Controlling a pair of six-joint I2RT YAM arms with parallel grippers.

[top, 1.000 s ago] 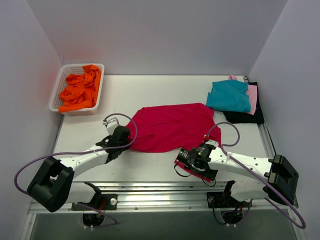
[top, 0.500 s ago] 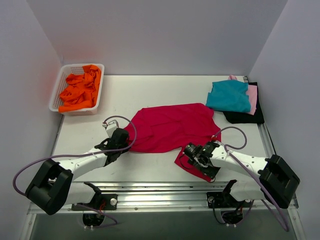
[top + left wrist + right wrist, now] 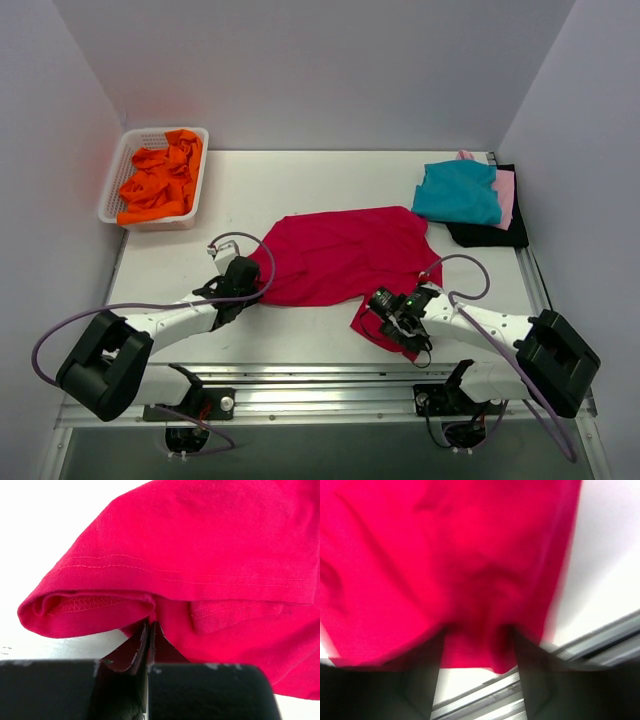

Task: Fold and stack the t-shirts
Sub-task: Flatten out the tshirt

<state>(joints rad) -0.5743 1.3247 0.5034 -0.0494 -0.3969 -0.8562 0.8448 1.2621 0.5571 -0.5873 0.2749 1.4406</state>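
Observation:
A crimson-red t-shirt [image 3: 340,255] lies spread across the middle of the table. My left gripper [image 3: 243,274] is shut on its left edge; in the left wrist view the jaws [image 3: 150,626] pinch cloth just under the rolled sleeve hem [image 3: 85,607]. My right gripper [image 3: 390,322] is at the shirt's near right corner. The right wrist view is blurred: its fingers [image 3: 477,630] stand a little apart with the red hem [image 3: 475,652] between them. Teal [image 3: 458,192], pale pink [image 3: 506,195] and black [image 3: 490,236] t-shirts lie stacked at the back right. Orange t-shirts [image 3: 160,180] fill the basket.
The white lattice basket [image 3: 112,186] stands at the back left against the wall. A metal rail [image 3: 320,375] runs along the table's near edge just below the right gripper. Walls close in the table on three sides.
The right gripper's jaws have narrowed around the red shirt's near right corner, and that arm has shifted slightly. The left gripper keeps its hold and has barely moved.

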